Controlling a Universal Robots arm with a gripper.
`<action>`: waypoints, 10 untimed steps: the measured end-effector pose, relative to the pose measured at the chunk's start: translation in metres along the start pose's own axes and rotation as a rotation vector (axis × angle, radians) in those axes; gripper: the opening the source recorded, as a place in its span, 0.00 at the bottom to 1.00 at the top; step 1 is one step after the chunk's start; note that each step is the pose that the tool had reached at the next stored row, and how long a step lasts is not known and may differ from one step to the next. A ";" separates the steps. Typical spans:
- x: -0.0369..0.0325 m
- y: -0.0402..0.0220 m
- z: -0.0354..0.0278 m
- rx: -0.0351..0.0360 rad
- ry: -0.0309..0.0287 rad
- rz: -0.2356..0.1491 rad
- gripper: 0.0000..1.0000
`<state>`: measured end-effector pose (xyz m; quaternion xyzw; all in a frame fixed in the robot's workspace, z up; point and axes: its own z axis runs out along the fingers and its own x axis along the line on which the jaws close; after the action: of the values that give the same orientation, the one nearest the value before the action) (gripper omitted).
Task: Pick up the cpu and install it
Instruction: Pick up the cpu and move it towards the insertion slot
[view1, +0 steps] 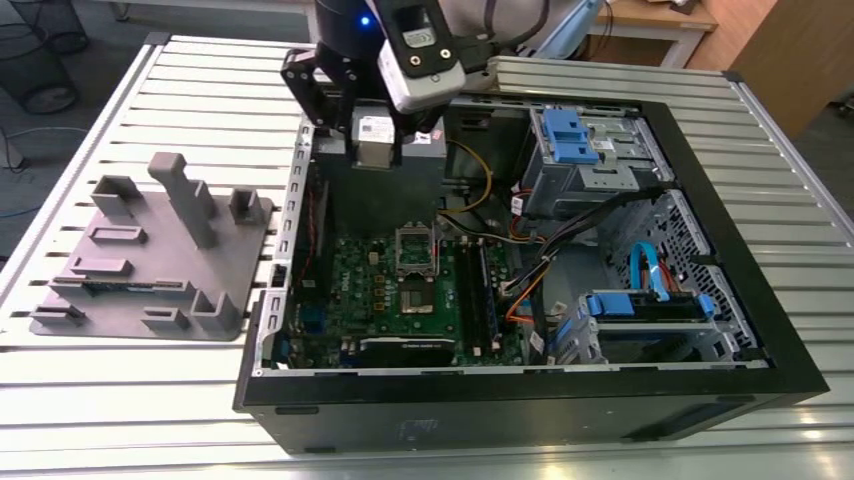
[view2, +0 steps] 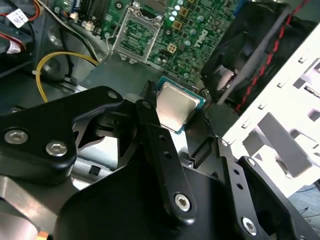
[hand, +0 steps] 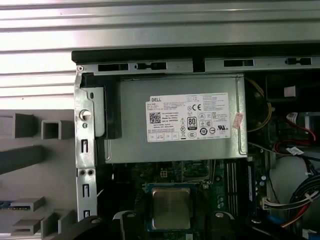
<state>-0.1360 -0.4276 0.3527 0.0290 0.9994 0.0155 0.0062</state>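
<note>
The cpu (view2: 175, 106) was a small flat square. Its pale silvery metal lid looked brushed and faintly reflective, and it had a thin blue-green rim. It sat clamped in the pincer (view2: 177, 114), whose matte black fingers (view2: 149, 112) were set narrow and pressed on two opposite edges of the chip. Bolted black links ran back from the fingers.

In the first wrist view the cpu (hand: 171, 207) hung lid-up over the green circuit board (hand: 212, 172), just beside the boxy grey sheet-metal power supply (hand: 175, 125) with its white label. The board was dense with small components. On it lay the dark rectangular socket frame (view2: 137, 32) with its metal rim, apart from the chip.

Close around the pincer in the second wrist view were a black fan (view2: 250, 50) crossed by a red wire, a white sheet-metal bracket (view2: 280, 115) and a curving yellow cable (view2: 55, 59).

In the exterior view the open black computer case (view1: 534, 405) lay on its side on a ribbed, slatted metal tabletop (view1: 187, 90). The arm (view1: 400, 50) reached down over the power-supply end of the case. On the exterior view's left stood the large grey plastic tray (view1: 120, 270) with upright posts, well apart from the pincer. On the exterior view's right of the board, blue drive brackets (view1: 567, 130) and loose cable bundles (view1: 534, 270) crowded the case.
</note>
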 end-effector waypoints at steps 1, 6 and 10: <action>-0.0023 0.0001 0.0003 0.0000 0.0000 0.000 0.47; -0.0142 0.0008 0.0019 0.0000 0.0000 0.000 0.47; -0.0204 0.0011 0.0033 -0.0002 -0.0002 0.000 0.47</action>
<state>-0.1155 -0.4277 0.3496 0.0289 0.9994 0.0156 0.0063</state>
